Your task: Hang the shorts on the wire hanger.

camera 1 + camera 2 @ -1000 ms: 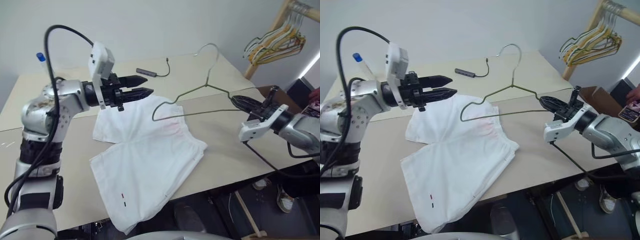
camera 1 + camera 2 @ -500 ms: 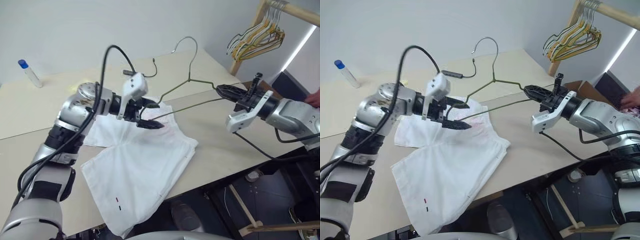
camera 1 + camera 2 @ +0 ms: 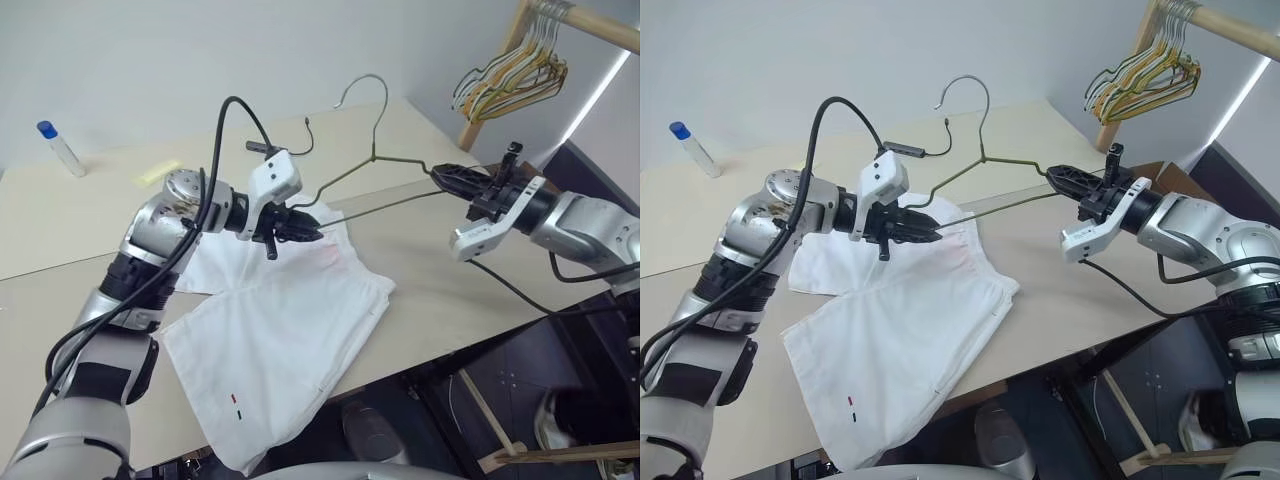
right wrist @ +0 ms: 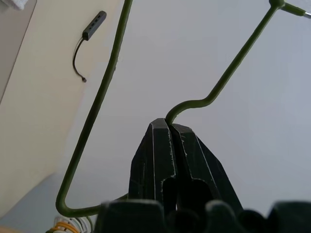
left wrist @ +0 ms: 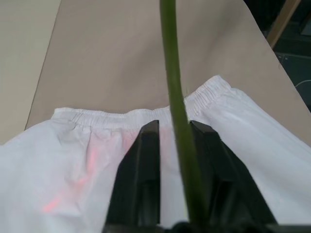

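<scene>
The white shorts (image 3: 290,320) lie flat on the beige table (image 3: 450,300), with their elastic waistband toward the right. The thin olive wire hanger (image 3: 373,157) hangs in the air above them, hook up. My right gripper (image 3: 440,172) is shut on the hanger's right shoulder bend (image 4: 194,103). My left gripper (image 3: 315,234) has come in over the waistband (image 5: 121,116) and closed partway around the hanger's left end. The wire (image 5: 175,87) runs along between its fingers (image 5: 146,155), close against one of them.
A wooden rack with a bunch of yellow, green and black hangers (image 3: 510,80) stands at the far right. On the table's far side are a blue-capped bottle (image 3: 58,148), a yellow slip (image 3: 157,172) and a small dark dongle with a cord (image 4: 95,24). The table's front edge runs under the shorts' near leg.
My left arm swung right and down to the hanger's left end, opened wide around the wire, then closed partway. The right gripper kept its hold. The camera turned right.
</scene>
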`<move>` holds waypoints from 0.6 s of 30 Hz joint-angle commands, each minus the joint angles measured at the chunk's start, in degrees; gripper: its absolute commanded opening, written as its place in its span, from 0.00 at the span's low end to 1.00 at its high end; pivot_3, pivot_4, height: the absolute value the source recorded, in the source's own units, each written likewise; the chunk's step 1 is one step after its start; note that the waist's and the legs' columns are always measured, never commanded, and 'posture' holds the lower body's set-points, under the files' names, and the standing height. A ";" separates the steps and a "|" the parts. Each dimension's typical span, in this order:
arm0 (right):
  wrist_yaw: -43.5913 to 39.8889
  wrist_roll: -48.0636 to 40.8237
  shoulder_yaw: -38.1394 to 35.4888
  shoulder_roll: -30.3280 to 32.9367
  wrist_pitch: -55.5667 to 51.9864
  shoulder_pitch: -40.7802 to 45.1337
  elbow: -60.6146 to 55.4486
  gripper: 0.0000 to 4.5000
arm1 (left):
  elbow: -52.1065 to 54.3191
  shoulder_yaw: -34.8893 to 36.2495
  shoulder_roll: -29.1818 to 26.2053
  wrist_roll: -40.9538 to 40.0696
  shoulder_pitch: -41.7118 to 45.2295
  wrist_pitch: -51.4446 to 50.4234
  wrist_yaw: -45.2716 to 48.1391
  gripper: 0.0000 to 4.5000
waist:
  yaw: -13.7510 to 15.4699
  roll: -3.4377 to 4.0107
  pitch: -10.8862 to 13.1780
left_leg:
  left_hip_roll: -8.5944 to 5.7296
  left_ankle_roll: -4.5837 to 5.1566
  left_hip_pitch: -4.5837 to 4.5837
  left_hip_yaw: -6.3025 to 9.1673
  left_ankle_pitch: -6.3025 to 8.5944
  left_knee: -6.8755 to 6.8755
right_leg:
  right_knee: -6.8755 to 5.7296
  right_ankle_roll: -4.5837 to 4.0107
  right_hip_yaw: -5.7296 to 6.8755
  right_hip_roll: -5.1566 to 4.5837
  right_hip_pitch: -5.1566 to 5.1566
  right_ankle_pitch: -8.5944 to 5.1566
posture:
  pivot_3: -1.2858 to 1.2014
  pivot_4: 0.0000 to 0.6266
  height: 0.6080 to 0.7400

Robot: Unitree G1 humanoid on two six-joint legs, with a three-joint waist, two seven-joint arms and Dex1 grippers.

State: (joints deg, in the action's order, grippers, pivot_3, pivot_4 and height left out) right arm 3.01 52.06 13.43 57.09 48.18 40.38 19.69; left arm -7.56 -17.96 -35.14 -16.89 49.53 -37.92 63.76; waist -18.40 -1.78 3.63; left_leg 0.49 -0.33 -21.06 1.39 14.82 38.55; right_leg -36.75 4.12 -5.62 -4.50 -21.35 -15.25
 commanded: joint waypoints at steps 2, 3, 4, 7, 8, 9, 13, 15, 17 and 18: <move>0.69 -2.84 -1.45 0.58 2.05 1.45 -1.00 0.18 | 2.96 3.38 -0.38 0.65 -0.78 -0.65 -3.00 0.18 | 0.03 0.00 0.00 | -0.01 0.00 -0.01 0.01 0.00 0.05 | -0.01 0.00 0.00 -0.02 0.00 0.00 | 0.42 0.00 1.00; -0.87 -5.39 -1.59 0.86 3.10 0.98 -1.01 0.25 | 3.63 3.92 -0.68 0.45 -1.16 -1.07 -3.28 0.18 | 0.02 0.00 0.00 | -0.01 0.01 -0.02 0.01 0.01 0.07 | -0.01 0.00 0.00 -0.02 0.00 0.00 | 0.42 0.00 1.00; -2.77 -8.29 -1.68 1.36 4.08 0.38 -1.18 0.33 | 4.20 4.32 -1.09 0.41 -1.52 -1.21 -3.31 0.18 | 0.00 0.00 0.00 | -0.01 0.01 -0.03 0.01 0.01 0.08 | -0.01 0.00 0.00 -0.02 0.00 0.00 | 0.42 0.00 1.00; -14.90 -27.78 -1.17 3.47 3.09 -3.64 -3.95 0.54 | 5.47 4.65 -2.94 1.54 -2.47 -0.25 -2.96 0.18 | 0.07 -0.01 0.00 | 0.00 0.03 -0.04 0.03 0.02 0.08 | 0.01 0.01 0.03 -0.01 0.02 0.00 | 0.43 0.00 1.00; -19.12 -34.78 -1.01 4.32 1.72 -5.01 -5.87 0.61 | 5.61 4.62 -3.65 1.91 -2.69 0.15 -2.68 0.18 | 0.09 -0.01 0.01 | 0.00 0.04 -0.04 0.06 0.03 0.08 | 0.02 0.01 0.05 -0.01 0.06 0.00 | 0.43 0.00 1.00; -22.19 -39.98 -1.46 4.24 -0.39 -5.81 -7.49 0.68 | 5.69 4.75 -4.18 1.93 -2.77 0.10 -2.45 0.18 | 0.10 -0.01 0.01 | 0.00 0.05 -0.04 0.12 0.03 0.08 | 0.06 0.01 0.09 -0.01 0.12 -0.01 | 0.43 0.00 1.00; -29.16 -45.37 -2.51 1.67 -6.01 -5.57 -8.20 0.98 | 6.29 5.28 -4.10 1.38 -3.33 0.26 -2.66 0.18 | 0.09 -0.01 -0.01 | 0.00 0.09 0.01 0.13 0.06 0.26 | 0.04 0.08 0.07 -0.05 0.27 0.02 | 0.43 0.00 1.00; -29.77 -43.42 -2.07 -0.71 -6.59 -5.72 -6.50 0.99 | 8.19 5.37 -3.85 0.98 -4.94 -0.25 -3.10 0.18 | 0.16 0.02 -0.12 | 0.04 0.09 0.05 0.15 0.06 0.28 | 0.01 0.08 0.08 0.01 0.28 0.02 | 0.43 0.00 1.00; -31.58 -43.53 -1.98 -2.45 -9.37 -6.50 -5.76 0.99 | 9.98 5.63 -3.93 0.75 -6.48 -0.68 -3.42 0.18 | 0.26 0.10 -0.18 | 0.13 0.09 0.05 0.15 0.07 0.25 | -0.01 0.07 0.08 0.06 0.26 0.02 | 0.43 0.00 1.00; -33.20 -43.42 -1.88 -2.42 -10.52 -7.09 -5.40 0.99 | 10.59 5.93 -3.96 0.60 -6.94 -1.11 -3.67 0.18 | 0.34 0.10 -0.18 | 0.14 0.10 0.02 0.15 0.07 0.24 | -0.02 0.07 0.08 0.05 0.21 0.02 | 0.43 0.00 1.00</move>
State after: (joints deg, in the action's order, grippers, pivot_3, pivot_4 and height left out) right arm -28.28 9.14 12.74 54.19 39.94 33.10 14.15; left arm 0.84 -13.77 -38.66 -15.91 42.35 -38.91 60.71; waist -18.06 -1.68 3.45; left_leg 0.64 -0.23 -21.09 1.55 14.90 38.79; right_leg -36.77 4.19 -5.54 -4.45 -21.18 -15.23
